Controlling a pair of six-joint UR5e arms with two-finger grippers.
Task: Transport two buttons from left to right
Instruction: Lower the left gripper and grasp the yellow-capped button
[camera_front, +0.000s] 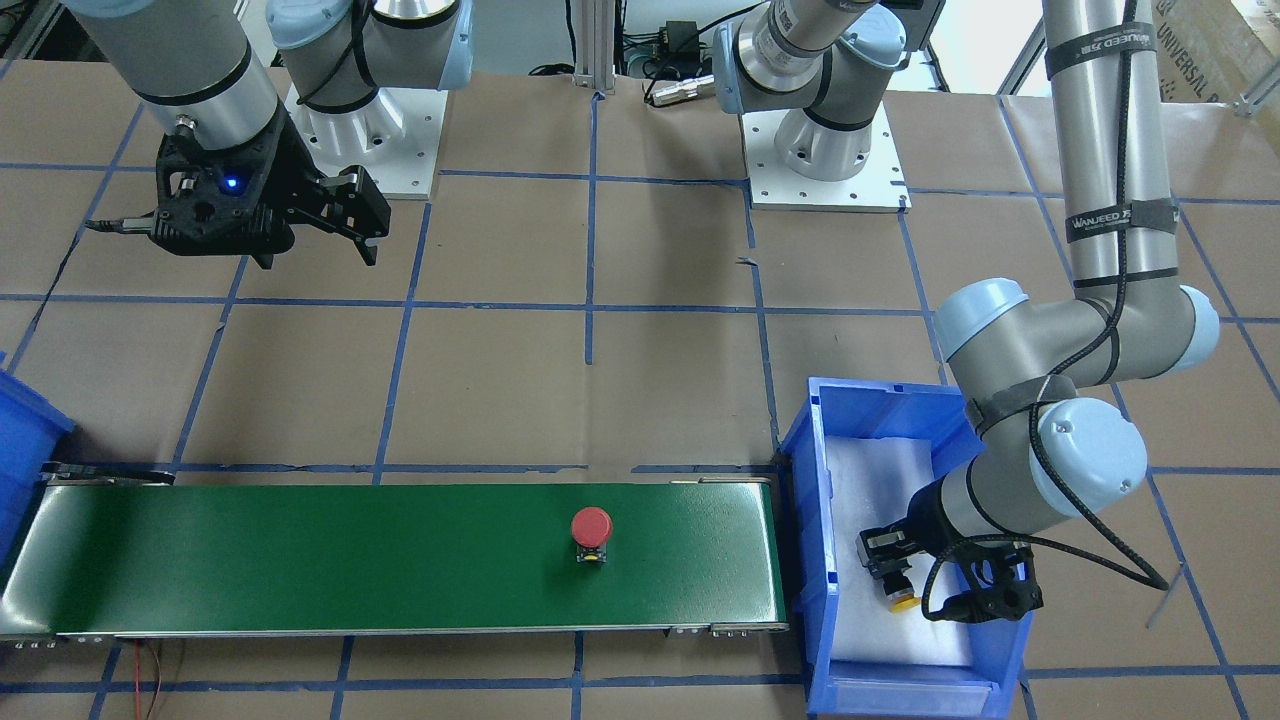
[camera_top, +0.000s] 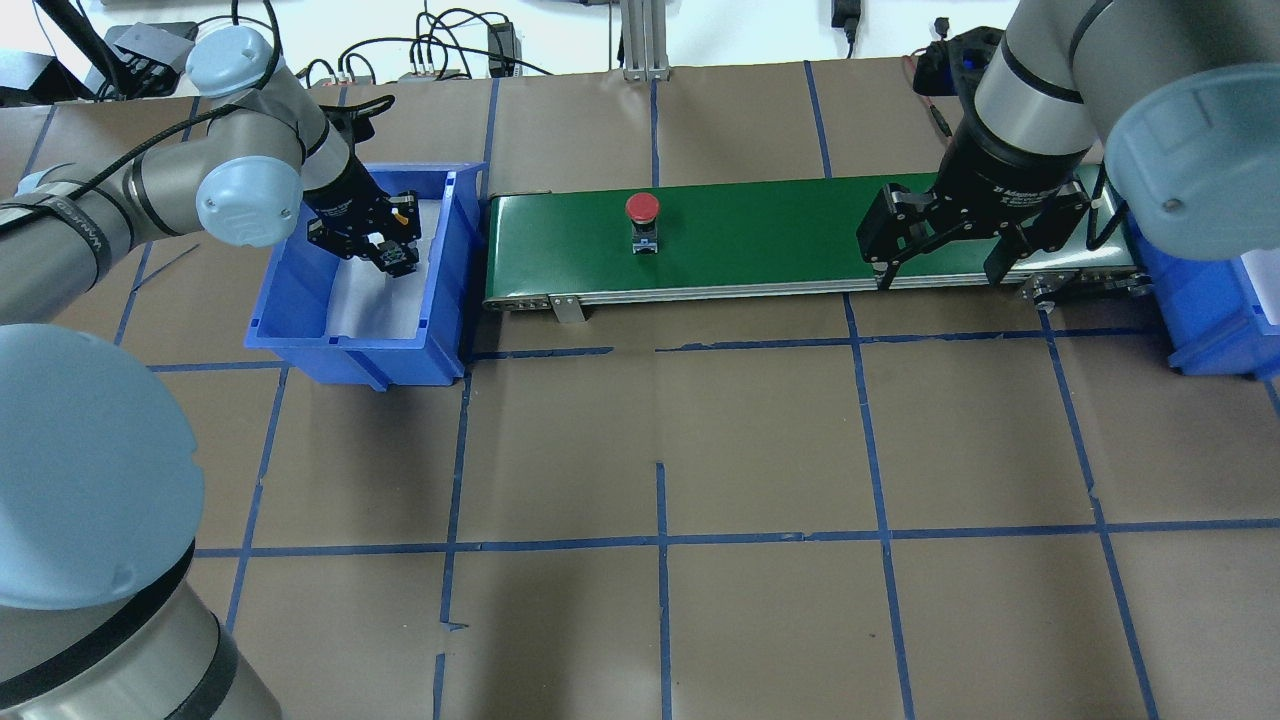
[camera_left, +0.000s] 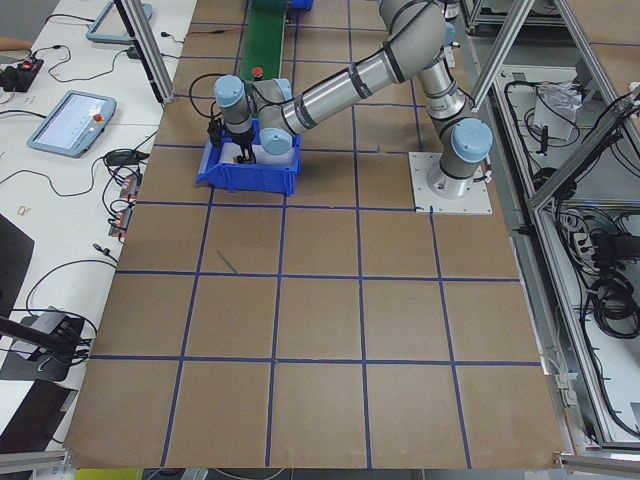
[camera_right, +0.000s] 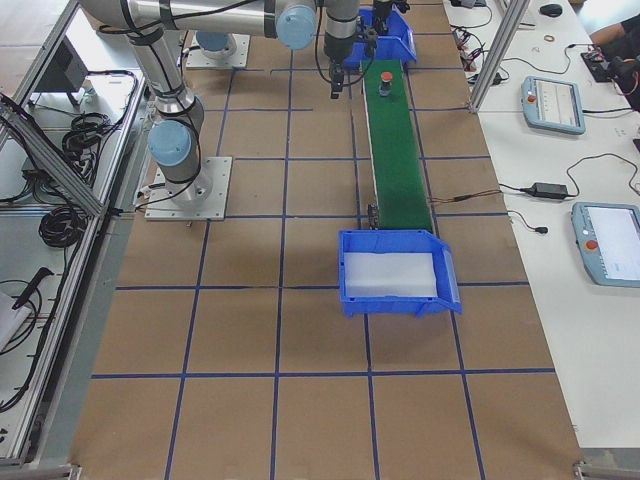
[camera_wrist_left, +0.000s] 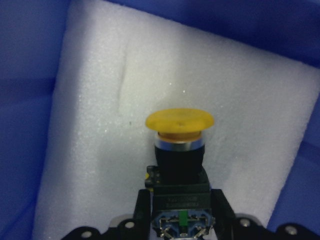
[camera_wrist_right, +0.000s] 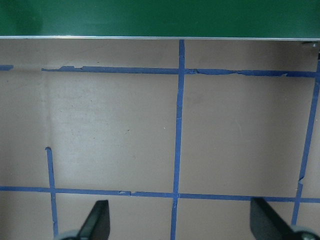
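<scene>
Ok, your L gripper (camera_wrist_left: 181, 202) is down inside the blue bin (camera_front: 812, 600) at the conveyor's L end. Its fingers (camera_wrist_left: 142, 214) are clamped on the black body of the yellow button (camera_wrist_left: 180, 145), and the gap is narrow, just the body's width. The cap points away from the wrist cam, out over the white foam liner (camera_wrist_left: 95, 125). Can't tell whether the btn rests on the foam or hangs clear of it. From the front cam you've got the yellow cap poking out past the gripper, in the bin's operator-side half.

The red button (camera_front: 591, 530) stands upright on the green conveyor (camera_front: 300, 560), cap up. It sits past the middle toward the L bin, well apart from both grippers.

Your R gripper (camera_top: 940, 268) has its jaws spread wide and is empty. It hangs over the brown table paper (camera_wrist_right: 115, 125) on the robot's side of the conveyor, toward its R end. A second blue bin (camera_top: 1200, 320) sits at that R end.
</scene>
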